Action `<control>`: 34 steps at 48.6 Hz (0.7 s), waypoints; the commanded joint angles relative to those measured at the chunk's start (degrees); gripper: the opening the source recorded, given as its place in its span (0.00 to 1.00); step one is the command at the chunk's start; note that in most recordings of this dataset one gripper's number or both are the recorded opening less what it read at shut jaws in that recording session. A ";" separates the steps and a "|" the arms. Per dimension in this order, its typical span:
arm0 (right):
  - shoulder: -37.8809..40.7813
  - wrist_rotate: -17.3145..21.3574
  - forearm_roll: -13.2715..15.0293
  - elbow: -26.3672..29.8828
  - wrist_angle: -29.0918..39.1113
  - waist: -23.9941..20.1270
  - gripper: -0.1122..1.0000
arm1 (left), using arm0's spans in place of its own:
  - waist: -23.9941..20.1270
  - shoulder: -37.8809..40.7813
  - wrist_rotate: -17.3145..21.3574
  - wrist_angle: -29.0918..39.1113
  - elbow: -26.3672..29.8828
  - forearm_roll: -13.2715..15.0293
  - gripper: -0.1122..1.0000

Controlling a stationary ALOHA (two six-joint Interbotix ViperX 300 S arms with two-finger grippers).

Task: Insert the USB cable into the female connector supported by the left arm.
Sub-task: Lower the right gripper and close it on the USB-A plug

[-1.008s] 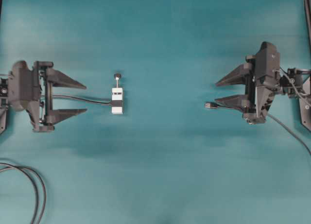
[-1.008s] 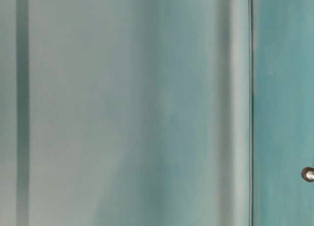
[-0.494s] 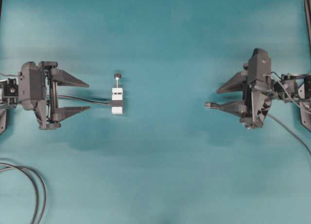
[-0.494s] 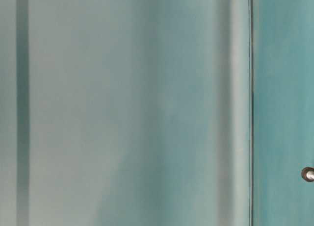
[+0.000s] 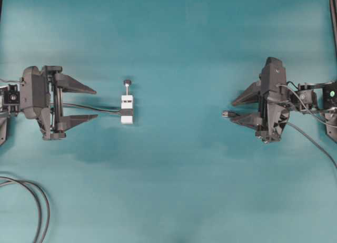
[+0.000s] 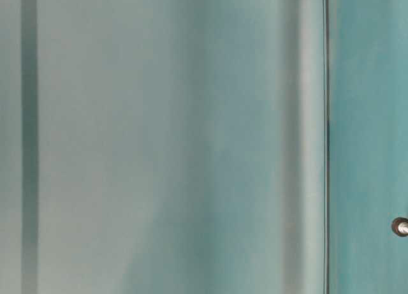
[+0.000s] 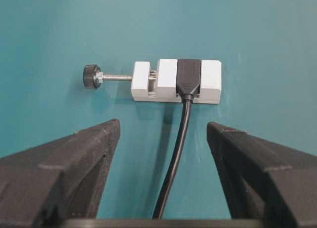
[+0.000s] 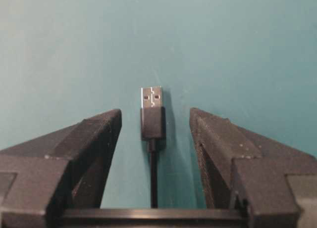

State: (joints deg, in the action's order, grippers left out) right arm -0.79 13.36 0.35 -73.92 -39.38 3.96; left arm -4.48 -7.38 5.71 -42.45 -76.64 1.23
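Desk point(image 5: 174, 190) of teal stretches under both my arms, and nothing is gripped yet. My left pincer point(image 5: 89, 103) stands wide at the left of the overhead view, its two pointed jaws straddling the dark lead point(image 7: 174, 154) that runs from the white block point(image 7: 210, 82). My right pincer point(image 5: 237, 110) waits at the right, also spread, with the USB cable point(image 8: 153, 124) lying on the desk between its jaws and touching neither.

I judge the risks, largest first. The two parts lie well apart across the desk, so both must be lifted and brought to meet; any tilt picked up in either grasp would carry into the mating. The block is loose on the desk, and if my left jaws close off-centre or catch the lead or the screw post point(image 7: 115, 77), I expect it to twist or skid. The plug is small and slim: a close too far back on the thin cable could let it droop or swivel. Smallest, the metal tip point(image 8: 151, 97) must meet the socket squarely and right way up, or it will jam at the mouth.

The plug's long axis runs left to right in the overhead view, tip pointing left toward the female connector point(image 5: 127, 112). The block's long axis runs near to far, knob point(image 5: 127, 83) at the far end, with the socket banded across it and its lead leaving leftward.

The table-level view shows only blurred teal and the block's knob at the right edge.
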 commanded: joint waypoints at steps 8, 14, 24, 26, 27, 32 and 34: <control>0.53 -0.09 -0.09 0.79 -0.53 -0.26 0.63 | -0.26 -0.26 1.05 -0.26 0.70 0.09 0.84; 0.53 -0.09 -0.09 0.79 -0.35 -0.35 0.61 | -0.26 -0.26 1.14 -0.26 0.70 0.09 0.84; 0.62 0.00 -0.18 0.53 0.26 -0.79 0.53 | -0.26 -0.26 1.23 0.26 0.70 0.09 0.84; 0.62 0.00 -0.09 0.62 0.62 -0.97 0.51 | -0.26 -0.26 1.23 0.53 0.79 0.09 0.84; 0.62 0.00 -0.09 0.62 0.70 -1.05 0.50 | -0.26 -0.26 1.23 0.53 0.79 0.09 0.84; 0.88 0.00 -0.18 0.79 1.14 -1.32 0.49 | -0.26 -0.26 1.23 0.70 0.79 0.09 0.84; 1.14 0.00 -0.09 0.88 1.23 -1.49 0.49 | -0.26 -0.26 1.23 0.62 0.79 0.09 0.84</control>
State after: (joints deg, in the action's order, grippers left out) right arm 0.26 13.27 0.26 -73.74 -38.23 2.99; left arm -4.48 -7.38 6.15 -41.57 -76.55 1.23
